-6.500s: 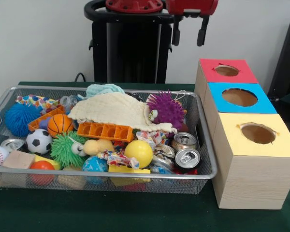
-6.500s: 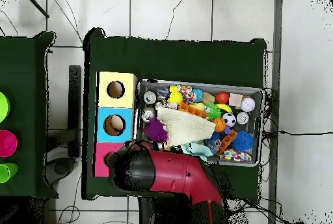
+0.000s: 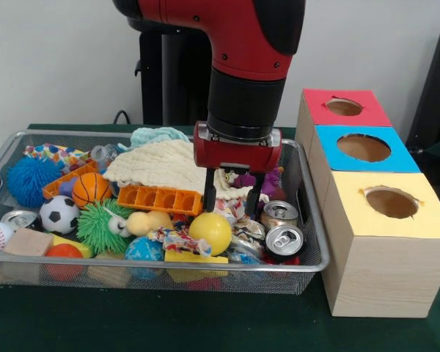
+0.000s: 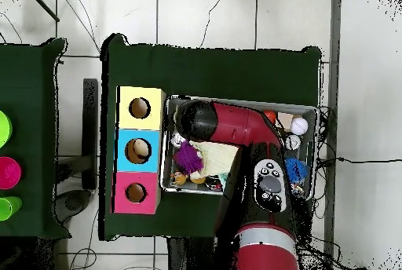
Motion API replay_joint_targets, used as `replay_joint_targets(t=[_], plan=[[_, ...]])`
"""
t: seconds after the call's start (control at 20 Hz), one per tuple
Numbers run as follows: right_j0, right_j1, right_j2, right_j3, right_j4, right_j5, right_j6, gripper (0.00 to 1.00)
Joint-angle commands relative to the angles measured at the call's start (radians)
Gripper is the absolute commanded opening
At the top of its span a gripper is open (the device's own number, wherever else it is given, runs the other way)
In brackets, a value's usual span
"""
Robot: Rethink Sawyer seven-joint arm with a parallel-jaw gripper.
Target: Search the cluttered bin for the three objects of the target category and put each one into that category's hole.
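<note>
The cluttered bin [image 3: 154,268] of silver wire mesh sits on the green table, full of toys. My gripper [image 3: 232,207] is open and reaches down into the bin's right middle, one black finger [image 3: 209,192] on each side of a crumpled white wrapper with coloured dots [image 3: 235,213]. A second bright wrapper [image 3: 180,240] lies near the front by the yellow ball. A third, polka-dotted one [image 3: 55,155] lies at the back left corner. In the overhead view the arm [image 4: 228,124] covers the gripper and much of the bin [image 4: 315,111].
Three boxes with round holes stand right of the bin: red [image 3: 345,108], blue [image 3: 363,148], yellow [image 3: 391,203]. A cream cloth [image 3: 161,165], orange grid block [image 3: 160,198], purple fuzzy toy [image 3: 268,180], cans [image 3: 282,238] and balls crowd round the gripper.
The arm has swung from its drawn-back place above the pedestal out over the bin and come down, its fingers now among the clutter in front of the purple toy.
</note>
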Motion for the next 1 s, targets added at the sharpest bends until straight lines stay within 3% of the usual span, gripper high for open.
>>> replay_joint_targets(t=[0.05,0.35,1.0], plan=[[-0.013,-0.046,0.025,0.151,0.004,0.014,0.155,1.0],[-0.006,-0.09,0.021,0.22,-0.011,-0.024,0.155,1.0],[-0.026,-0.077,0.044,0.29,-0.015,-0.132,0.165,1.0]])
